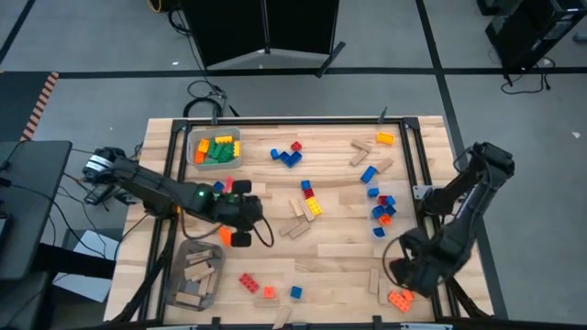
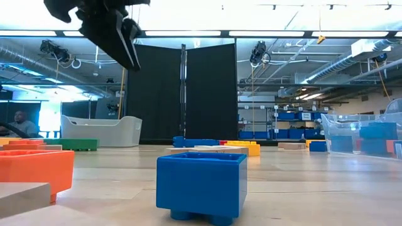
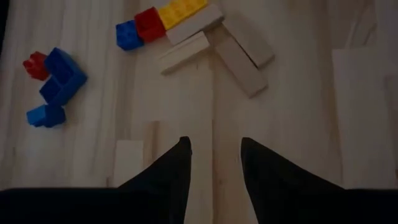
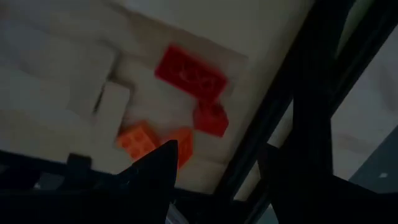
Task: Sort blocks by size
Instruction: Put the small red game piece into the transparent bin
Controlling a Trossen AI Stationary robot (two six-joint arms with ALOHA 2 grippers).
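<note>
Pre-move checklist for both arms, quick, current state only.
1. left gripper empty: ok, fingers apart over bare wood, nothing between them.
2. Left target in sight: ok, tan wooden pieces and the blue-red-yellow brick row lie ahead of it.
3. grey bin reachable: ok, beside the left arm, wooden pieces already in it.
4. right gripper empty: ok, fingers apart, nothing held.
5. Right target: ok, orange bricks and red bricks at the table's corner below it.
6. Right clearance from the black table frame: cannot tell.
</note>
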